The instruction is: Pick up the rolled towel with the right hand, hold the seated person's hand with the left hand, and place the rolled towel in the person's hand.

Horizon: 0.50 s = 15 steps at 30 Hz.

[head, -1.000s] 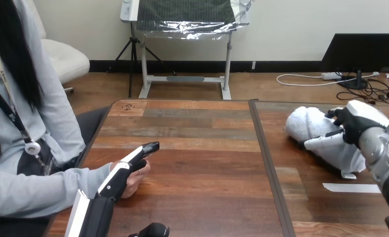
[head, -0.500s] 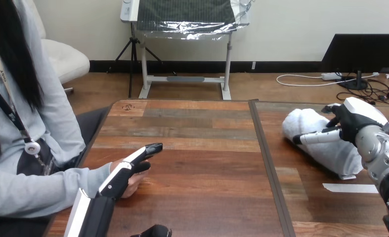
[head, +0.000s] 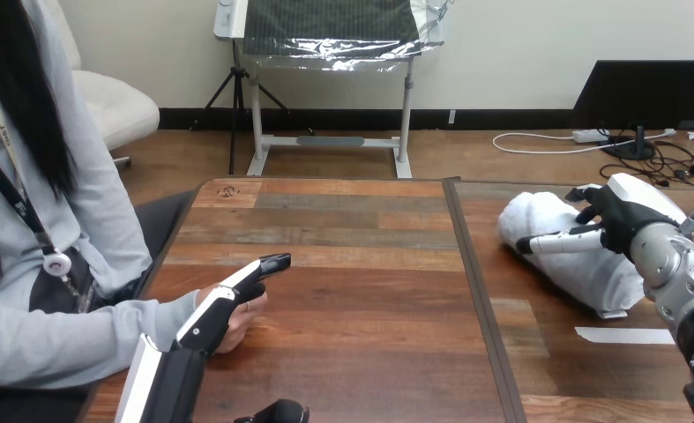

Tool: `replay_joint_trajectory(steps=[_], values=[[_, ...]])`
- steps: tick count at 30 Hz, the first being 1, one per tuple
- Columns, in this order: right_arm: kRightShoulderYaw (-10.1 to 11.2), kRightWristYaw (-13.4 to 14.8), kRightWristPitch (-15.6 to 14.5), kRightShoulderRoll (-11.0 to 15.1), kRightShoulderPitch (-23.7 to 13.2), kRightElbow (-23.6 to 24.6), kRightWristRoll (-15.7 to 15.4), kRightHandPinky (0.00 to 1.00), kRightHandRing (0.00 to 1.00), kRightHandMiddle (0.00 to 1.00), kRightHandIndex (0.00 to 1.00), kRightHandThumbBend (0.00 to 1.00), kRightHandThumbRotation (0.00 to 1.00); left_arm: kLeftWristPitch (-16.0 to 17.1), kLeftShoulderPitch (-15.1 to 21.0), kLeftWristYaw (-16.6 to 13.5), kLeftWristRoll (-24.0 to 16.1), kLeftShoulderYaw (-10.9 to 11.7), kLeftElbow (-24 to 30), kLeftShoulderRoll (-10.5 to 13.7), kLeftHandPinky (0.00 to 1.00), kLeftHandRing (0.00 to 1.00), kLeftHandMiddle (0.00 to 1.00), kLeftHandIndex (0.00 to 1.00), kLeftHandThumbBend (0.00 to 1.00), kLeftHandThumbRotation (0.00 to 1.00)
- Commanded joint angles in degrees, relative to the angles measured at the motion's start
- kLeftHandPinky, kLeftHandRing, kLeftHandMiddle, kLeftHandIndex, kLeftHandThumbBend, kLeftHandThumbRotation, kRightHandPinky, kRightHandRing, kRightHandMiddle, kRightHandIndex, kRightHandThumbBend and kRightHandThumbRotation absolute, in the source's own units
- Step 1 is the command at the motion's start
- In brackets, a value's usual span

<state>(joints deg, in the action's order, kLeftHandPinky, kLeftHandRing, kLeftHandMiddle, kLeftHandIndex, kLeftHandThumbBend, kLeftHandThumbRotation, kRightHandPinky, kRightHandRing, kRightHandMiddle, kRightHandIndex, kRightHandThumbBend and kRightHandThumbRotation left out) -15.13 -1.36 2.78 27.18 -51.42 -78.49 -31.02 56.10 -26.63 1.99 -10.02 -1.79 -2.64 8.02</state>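
Here, the right hand [head: 630, 216] clasped the rolled towel [head: 537, 216] at the right of the table [head: 361, 264], thumb across its front, fingers behind. The left hand [head: 211, 317], fingers straight, lay over the person's hand [head: 242, 319].

This looks like a robotics lab or test room. Two machine hands reach over a dark wooden plank table [head: 352, 264]. The black-and-white left hand [head: 228, 298] lies over a seated person's hand [head: 240, 324], and the right hand [head: 627, 216] clasps a white rolled towel [head: 581, 264]. A strip of white tape [head: 621, 335] is stuck on the tabletop.
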Motion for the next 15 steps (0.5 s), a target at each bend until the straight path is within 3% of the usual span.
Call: replay_joint_trajectory(steps=[1,9,15], values=[[-0.2,-3.2,1.5,-4.7,1.7,0.7,1.3,0.58,0.73,0.79,0.91,0.89,0.54,0.1,4.3,0.2,0.5,-1.2,0.4,-0.5,0.85,0.87,0.85,0.81,0.99,0.82],[-0.3,-4.2,3.1,-5.1,2.7,1.6,2.3,0.63,0.77,0.84,0.91,0.87,0.55,-0.1,6.2,0.2,0.5,-1.8,-0.6,-1.0,0.85,0.87,0.85,0.81,0.98,0.8],[-0.7,-4.1,4.2,-5.4,3.5,2.5,2.6,0.62,0.75,0.8,0.91,0.88,0.55,-0.3,7.1,0.3,0.5,-2.3,-0.9,-0.9,0.85,0.88,0.85,0.81,0.98,0.8]])
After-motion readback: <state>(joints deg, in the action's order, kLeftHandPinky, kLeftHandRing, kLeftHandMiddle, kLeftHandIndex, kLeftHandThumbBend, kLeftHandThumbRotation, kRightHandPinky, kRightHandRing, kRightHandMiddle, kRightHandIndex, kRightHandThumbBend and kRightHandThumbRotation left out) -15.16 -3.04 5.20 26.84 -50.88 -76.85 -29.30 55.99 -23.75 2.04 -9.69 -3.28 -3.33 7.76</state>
